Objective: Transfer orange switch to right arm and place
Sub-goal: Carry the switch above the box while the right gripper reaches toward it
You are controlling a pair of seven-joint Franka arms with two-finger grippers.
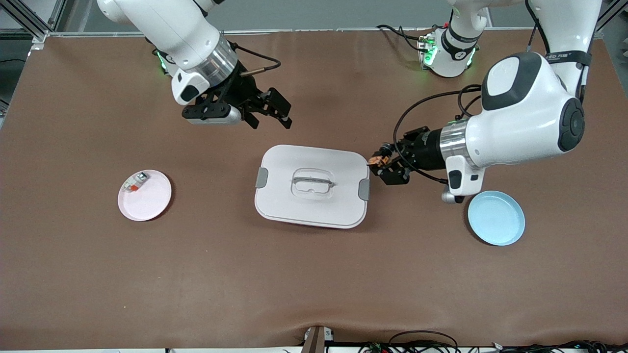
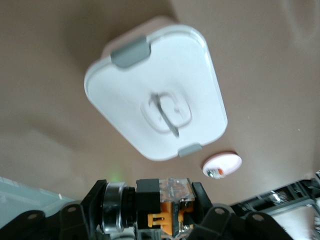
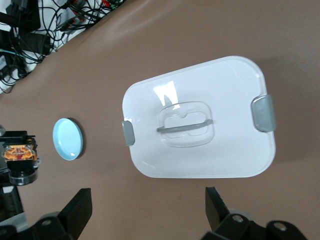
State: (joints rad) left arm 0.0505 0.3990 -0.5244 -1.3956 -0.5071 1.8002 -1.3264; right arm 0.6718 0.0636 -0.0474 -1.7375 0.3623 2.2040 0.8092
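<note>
The small black block with orange markings, the orange switch [image 1: 379, 159], is clamped in the left pincer [image 1: 377, 163] beside the white lidded plastic box [image 1: 312, 186], while the right pincer [image 1: 271, 112] hangs released over the brown table [image 1: 314, 274].
</note>
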